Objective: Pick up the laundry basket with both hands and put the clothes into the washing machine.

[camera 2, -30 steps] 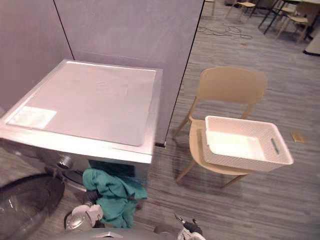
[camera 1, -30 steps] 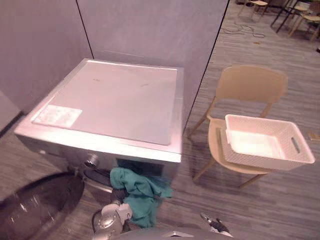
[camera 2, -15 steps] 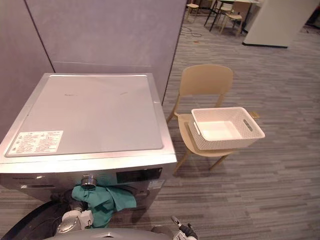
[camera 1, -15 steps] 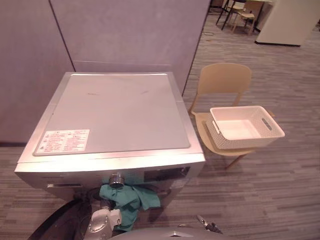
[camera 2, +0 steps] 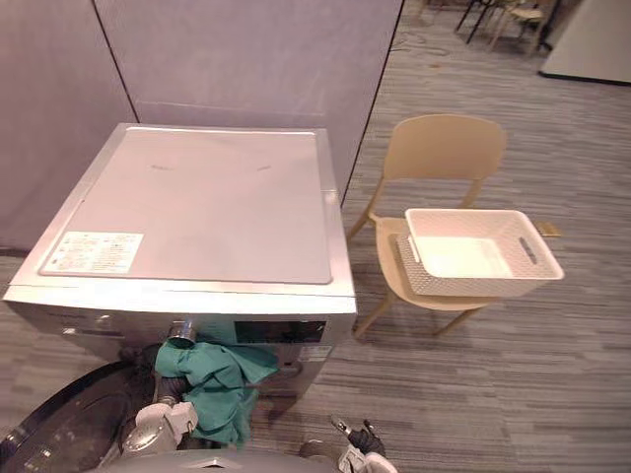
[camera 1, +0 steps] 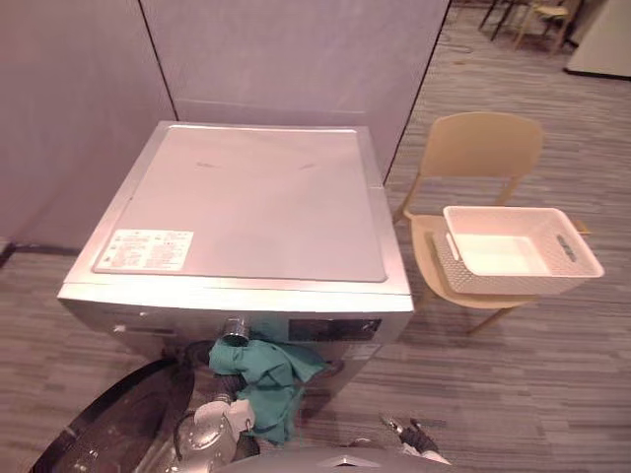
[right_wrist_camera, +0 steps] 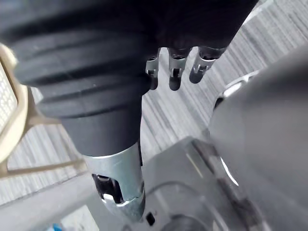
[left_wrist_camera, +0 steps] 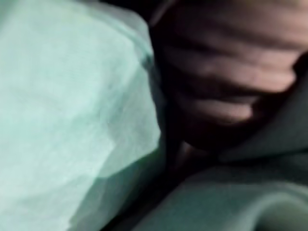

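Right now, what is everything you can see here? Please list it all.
washing machine: one, silver-grey, centre-left, round door open
clothes: one bundle, teal, hanging from the left hand, before the machine
laundry basket: one, white, empty, on the chair
chair: one, beige, right of the machine
partition: grey panels, behind the machine
distant chairs: count unclear, beige, far back
left robot hand: one, dark cover, holding the clothes
right robot hand: one, silver, open and empty, low before the machine

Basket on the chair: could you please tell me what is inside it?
The basket shows a bare white floor with nothing on it; its near wall hides a strip of that floor.
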Available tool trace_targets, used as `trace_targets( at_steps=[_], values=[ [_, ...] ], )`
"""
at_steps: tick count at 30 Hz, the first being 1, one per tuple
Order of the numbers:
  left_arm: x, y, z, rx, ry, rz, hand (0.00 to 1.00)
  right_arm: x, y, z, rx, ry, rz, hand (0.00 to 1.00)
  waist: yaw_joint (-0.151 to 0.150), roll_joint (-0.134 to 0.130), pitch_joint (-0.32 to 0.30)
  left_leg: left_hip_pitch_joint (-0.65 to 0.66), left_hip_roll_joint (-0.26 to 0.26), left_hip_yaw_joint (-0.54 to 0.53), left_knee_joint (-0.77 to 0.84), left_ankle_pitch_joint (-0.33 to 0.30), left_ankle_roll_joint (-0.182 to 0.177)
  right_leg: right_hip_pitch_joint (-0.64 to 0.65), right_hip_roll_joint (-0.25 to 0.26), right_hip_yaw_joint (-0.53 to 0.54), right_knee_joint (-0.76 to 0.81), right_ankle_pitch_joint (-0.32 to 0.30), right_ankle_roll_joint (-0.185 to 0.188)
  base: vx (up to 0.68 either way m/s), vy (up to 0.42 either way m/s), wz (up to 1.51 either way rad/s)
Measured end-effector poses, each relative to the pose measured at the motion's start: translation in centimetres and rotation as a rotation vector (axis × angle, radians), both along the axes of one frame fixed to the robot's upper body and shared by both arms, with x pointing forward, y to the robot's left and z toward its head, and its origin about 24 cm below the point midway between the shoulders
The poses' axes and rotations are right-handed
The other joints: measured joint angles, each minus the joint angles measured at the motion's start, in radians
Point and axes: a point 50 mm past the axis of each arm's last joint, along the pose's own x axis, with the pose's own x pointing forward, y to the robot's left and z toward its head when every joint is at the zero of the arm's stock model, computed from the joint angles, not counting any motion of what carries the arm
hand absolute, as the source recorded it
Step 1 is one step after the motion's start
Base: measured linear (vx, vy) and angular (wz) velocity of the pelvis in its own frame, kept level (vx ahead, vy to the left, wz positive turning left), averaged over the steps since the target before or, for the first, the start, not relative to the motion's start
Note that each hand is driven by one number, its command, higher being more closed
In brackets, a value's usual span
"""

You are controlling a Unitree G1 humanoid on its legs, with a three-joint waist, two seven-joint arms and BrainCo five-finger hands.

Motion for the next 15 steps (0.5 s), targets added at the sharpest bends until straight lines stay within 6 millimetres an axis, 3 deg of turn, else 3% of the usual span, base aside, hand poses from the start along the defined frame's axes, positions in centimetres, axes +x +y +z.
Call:
trace_targets(
  at_steps=[1,3,4,5,7,9,10,12,15],
  values=[
    [-0.1,0.0,0.1,-0.01,-0.005,0.002,1.0,0.4,-0.3,0.2,-0.012,-0.009,0.013,0.0,0.003,0.019,0.0,-0.002,0.047,0.012,0.074,-0.045,0.008,-0.002,-0.001,0.004,0.014,0.0,0.0,-0.02,0.123,-0.21],
    [-0.1,0.0,0.4,-0.017,-0.015,0.003,1.0,1.4,-0.2,0.5,-0.015,-0.038,0.027,0.0,-0.004,0.024,-0.002,0.019,0.111,0.011,0.086,-0.062,-0.005,-0.005,-0.019,0.008,0.028,0.0,0.005,0.0,0.164,-0.1],
    [0.0,-0.2,0.6,-0.017,-0.027,-0.013,1.0,1.6,0.0,0.6,-0.016,-0.047,0.044,0.0,-0.012,0.022,-0.002,0.034,0.132,0.012,0.062,-0.048,0.003,-0.011,-0.033,0.008,0.037,-0.004,0.023,-0.01,0.231,0.08],
    [0.1,-0.7,0.9,-0.023,-0.042,-0.035,1.0,1.9,0.0,0.7,-0.018,-0.059,0.051,0.0,-0.018,0.026,-0.004,0.047,0.14,0.001,0.007,-0.013,-0.018,-0.027,-0.048,0.008,0.057,-0.009,0.038,-0.02,0.253,0.32],
    [0.7,-1.3,1.1,-0.02,-0.061,-0.079,1.0,2.6,0.5,0.9,-0.009,-0.074,0.065,0.0,-0.048,0.018,-0.012,0.075,0.072,-0.016,-0.135,-0.022,-0.052,-0.044,-0.068,0.017,0.027,0.003,0.061,-0.03,0.268,0.59],
    [2.0,-0.8,1.7,0.022,-0.105,-0.124,1.0,3.1,1.1,0.7,0.002,-0.07,0.085,0.0,-0.051,0.009,-0.002,0.053,0.032,-0.021,-0.208,-0.003,-0.084,-0.073,-0.092,0.006,-0.008,0.035,0.069,-0.09,0.207,0.5],
    [2.1,-0.6,1.8,0.04,-0.109,-0.132,1.0,3.3,1.1,0.7,0.003,-0.07,0.091,0.0,-0.049,0.002,0.002,0.046,0.024,-0.023,-0.206,-0.002,-0.085,-0.073,-0.098,0.007,-0.012,0.045,0.073,-0.12,0.19,0.17],
    [1.8,0.7,1.6,0.085,-0.101,-0.14,1.0,3.5,1.2,0.8,-0.003,-0.076,0.106,0.0,-0.044,0.016,0.024,0.042,0.009,-0.007,-0.198,-0.006,-0.078,-0.077,-0.104,0.041,-0.04,0.067,0.083,-0.11,0.13,-0.12],
    [2.2,0.6,1.7,0.093,-0.114,-0.154,1.0,5.1,0.9,1.4,-0.023,-0.117,0.116,0.0,-0.051,0.025,0.069,-0.032,0.014,0.009,-0.142,-0.021,-0.076,-0.147,-0.104,0.073,-0.031,0.091,0.096,-0.17,0.063,-0.21]
  ],
)
